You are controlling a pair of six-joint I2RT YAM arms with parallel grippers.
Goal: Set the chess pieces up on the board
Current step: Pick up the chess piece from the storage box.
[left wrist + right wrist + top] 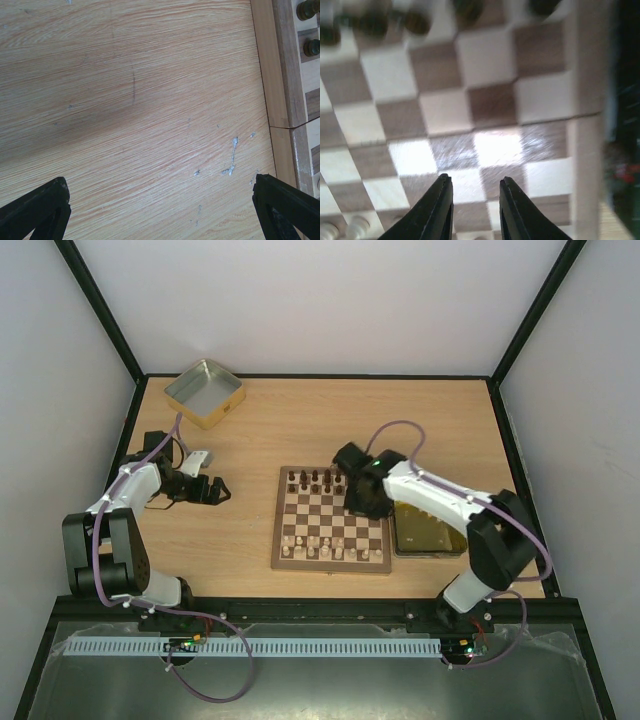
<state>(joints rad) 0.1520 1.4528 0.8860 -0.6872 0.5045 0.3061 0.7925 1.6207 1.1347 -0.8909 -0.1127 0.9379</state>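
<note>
Chess pieces stand in rows at both ends of the board. From above, dark ones lie beyond the right tool and pale ones nearer than it. The left tool waits off the board's left side, probably keeping clear.

Left wrist view: that tool gapes wide over bare surface, with the board's frame just beside it.

Right wrist view: the tool is narrowly parted and empty above vacant middle squares, seemingly between placements. Tiny turned wooden men show blurred and dark ahead, cream behind.

right claw slightly parted, empty, over board, dark pieces blurred beyond
</note>
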